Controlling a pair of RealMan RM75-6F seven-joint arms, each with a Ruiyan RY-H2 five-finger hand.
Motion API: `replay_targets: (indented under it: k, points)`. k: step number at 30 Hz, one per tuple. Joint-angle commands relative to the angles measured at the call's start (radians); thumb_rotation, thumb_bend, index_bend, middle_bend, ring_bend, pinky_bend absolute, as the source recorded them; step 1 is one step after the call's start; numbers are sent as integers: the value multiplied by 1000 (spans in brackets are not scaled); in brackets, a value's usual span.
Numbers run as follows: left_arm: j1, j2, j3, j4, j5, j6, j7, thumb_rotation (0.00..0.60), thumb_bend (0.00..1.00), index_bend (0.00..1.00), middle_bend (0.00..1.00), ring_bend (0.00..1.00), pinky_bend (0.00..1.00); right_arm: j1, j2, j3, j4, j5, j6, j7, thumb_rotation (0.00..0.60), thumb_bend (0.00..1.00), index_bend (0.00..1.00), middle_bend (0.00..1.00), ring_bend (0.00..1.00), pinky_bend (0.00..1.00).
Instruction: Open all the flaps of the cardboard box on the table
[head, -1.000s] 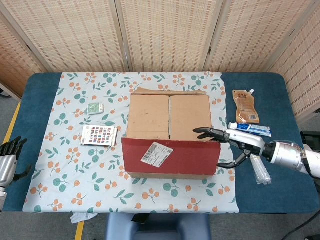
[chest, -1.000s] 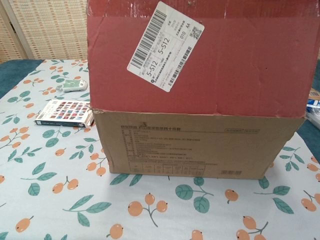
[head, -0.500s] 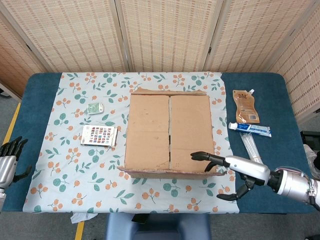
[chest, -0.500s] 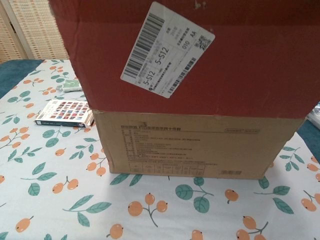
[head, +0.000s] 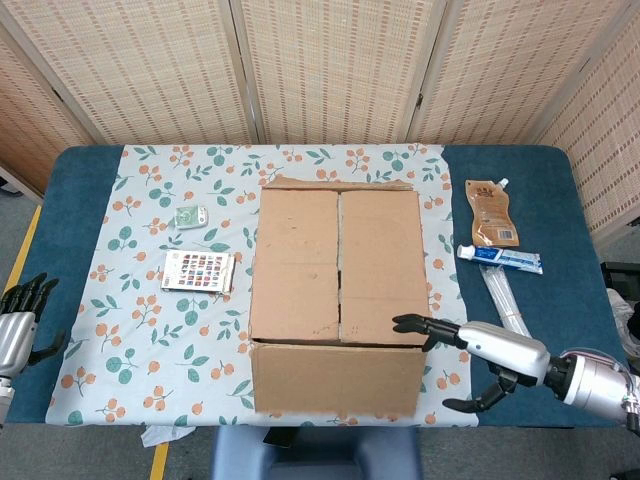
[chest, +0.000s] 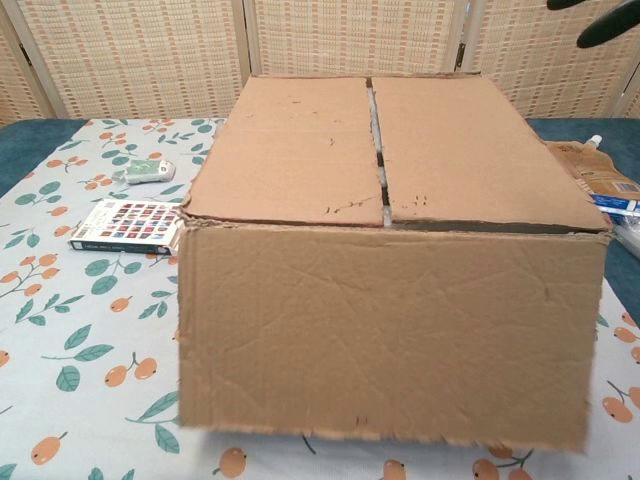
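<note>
Cardboard box (head: 337, 290) sits at the middle of your table, on the patterned cloth (head: 130, 330). Its near flap (head: 335, 379) is folded out toward you and hangs down the front, while the two inner flaps (head: 338, 262) lie flat and closed, meeting along a centre seam. Your right hand (head: 480, 358) hovers just beside the box's near right corner, fingers spread and holding nothing. Your left hand (head: 20, 318) waits well apart off the table's left edge, fingers apart, empty. Toothpaste (head: 500, 258) and a pouch (head: 491, 212) lie right of the box; a small booklet (head: 198, 271) lies left.
</note>
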Motion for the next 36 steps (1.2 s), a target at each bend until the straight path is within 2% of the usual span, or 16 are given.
replay_targets:
  k: [1,4,8,12,17,19,21,22,26,31,36]
  points:
    - [-1,0,0,0,0,-2,-1,600,462,0,0,0,0,-15,-87,122,-23,207,-155,-269,600,367,2,0,25,226]
    - [-1,1,1,2,0,-4,-6,600,462,0,0,0,0,-13,-180,215,0,351,-244,-519,600,368,71,0,26,185]
    - [1,5,0,2,1,0,-22,600,462,0,0,0,0,5,-311,323,57,507,-324,-856,600,367,233,0,23,102]
    - [6,11,1,1,6,8,-36,600,556,0,0,0,0,51,-390,383,96,611,-421,-1098,600,367,302,0,0,0]
    - [8,15,5,0,11,9,-49,600,606,0,0,0,0,100,-492,440,149,727,-493,-1307,594,368,381,0,0,0]
    - [6,16,7,0,12,2,-49,600,673,0,0,0,0,115,-524,451,172,750,-512,-1348,558,377,426,0,0,0]
    - [4,17,11,0,14,-8,-52,600,737,0,0,0,0,131,-558,464,195,776,-536,-1370,469,396,461,0,0,0]
    - [3,18,12,0,14,-10,-54,600,759,0,0,0,0,138,-571,470,205,783,-545,-1372,447,401,467,0,0,0]
    - [4,21,10,3,11,-10,-70,600,798,0,0,0,0,159,-622,494,255,797,-563,-1375,359,407,495,3,0,0]
    - [4,23,10,8,12,-13,-83,600,821,0,0,0,0,170,-656,511,301,795,-568,-1368,348,417,517,15,0,0]
    - [2,21,10,14,10,-20,-91,600,828,0,0,0,0,184,-682,515,344,784,-585,-1371,338,470,593,32,0,0]
